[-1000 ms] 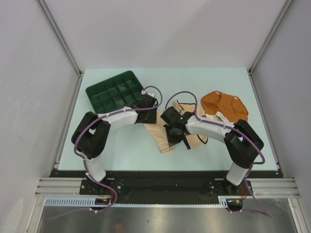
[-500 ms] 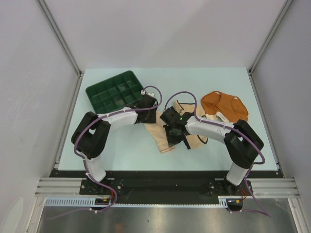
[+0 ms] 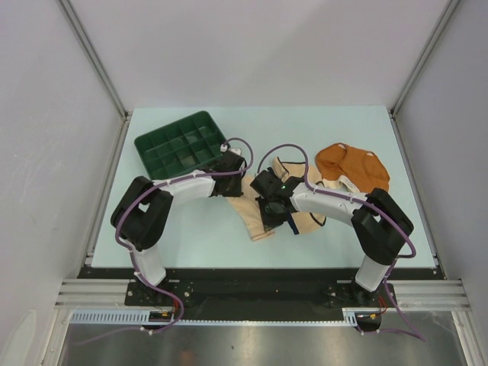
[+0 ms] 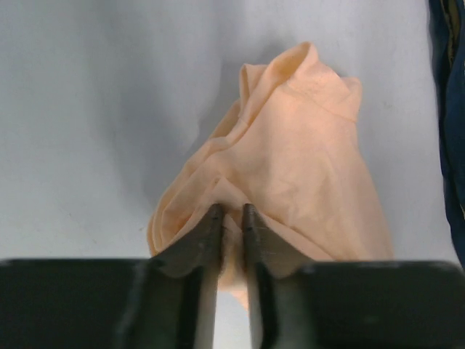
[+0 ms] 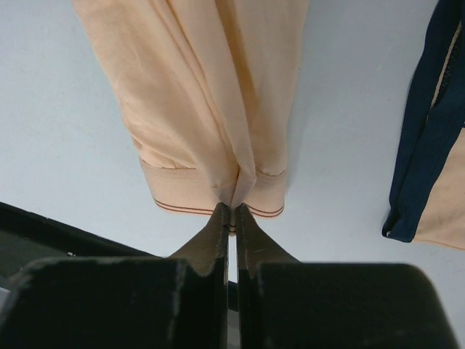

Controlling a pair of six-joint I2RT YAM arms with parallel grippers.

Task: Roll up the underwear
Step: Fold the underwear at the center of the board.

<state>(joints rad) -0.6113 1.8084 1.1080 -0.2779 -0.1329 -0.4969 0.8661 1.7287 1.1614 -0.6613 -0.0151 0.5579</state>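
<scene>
R gripper (image 5: pixel 231 211) & L gripper (image 4: pixel 230 212) both pinch peach underwear (image 4: pixel 305 145), outside green tray (image 3: pixel 177 143)

The peach underwear (image 3: pixel 255 219) lies long and bunched up. The cream one (image 3: pixel 288 169) with black trim lies beside it. The orange one (image 3: pixel 352 164) lies spread out farther right.

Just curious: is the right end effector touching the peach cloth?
Touching. Right wrist view: the right end effector pinches the peach cloth at its banded hem.
</scene>
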